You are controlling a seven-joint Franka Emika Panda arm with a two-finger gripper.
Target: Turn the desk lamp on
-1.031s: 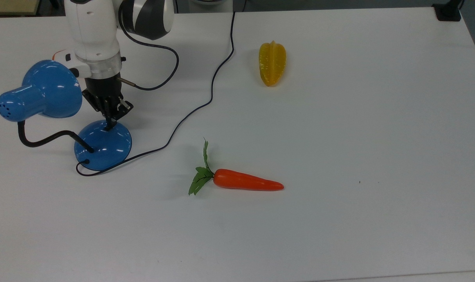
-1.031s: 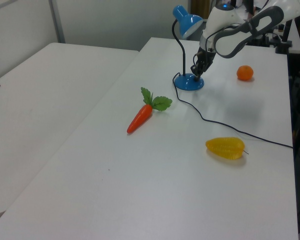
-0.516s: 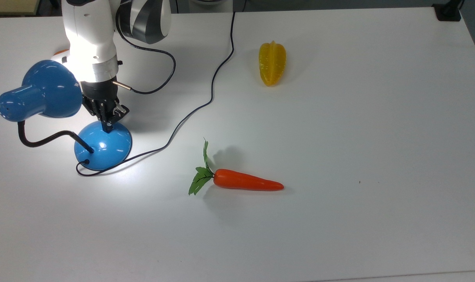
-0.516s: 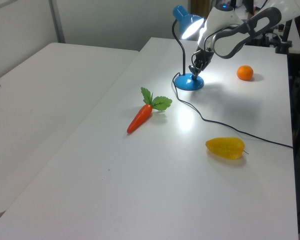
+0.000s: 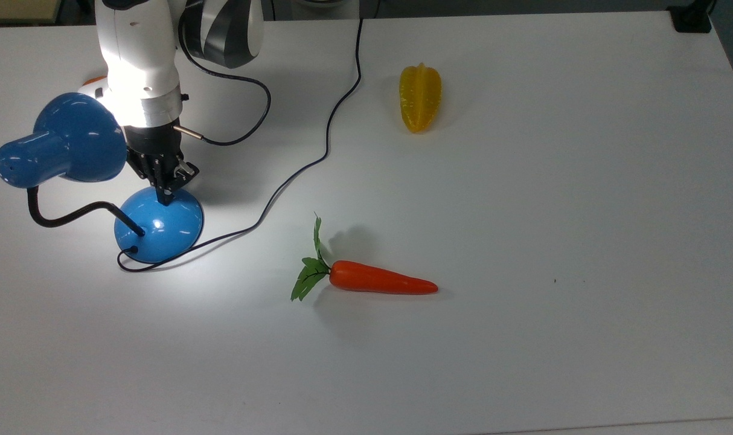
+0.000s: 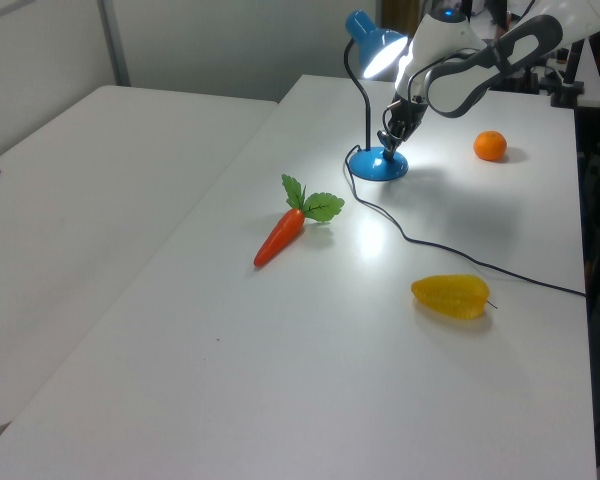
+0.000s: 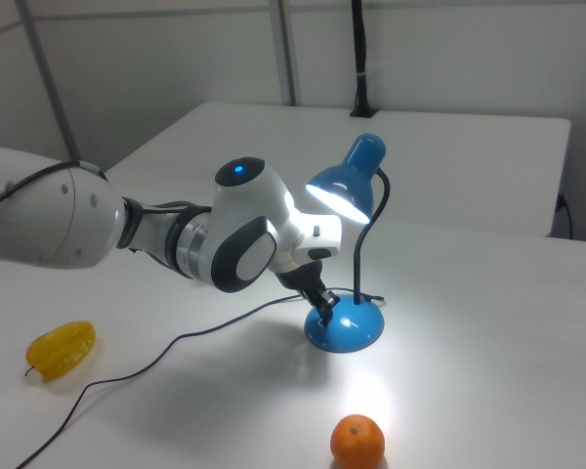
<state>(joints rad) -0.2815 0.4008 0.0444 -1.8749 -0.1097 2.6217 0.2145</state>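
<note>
The desk lamp [image 5: 158,225] stands near the top view's left edge of the white table [image 5: 523,211], its blue domed base flat on the surface, the black gooseneck curling up to the shade [image 7: 344,186], which glows and throws a bright patch on the table around the base; its black cord [image 5: 318,158] snakes off toward the far edge; the gripper [image 5: 167,194] points down with its fingertips pressed together on the top of the base, holding nothing; a carrot [image 5: 381,281] lies well apart on the top view's right of the lamp; a yellow starfruit [image 5: 420,98] lies farther off; in the right view an orange [image 7: 357,441] sits near the base.
</note>
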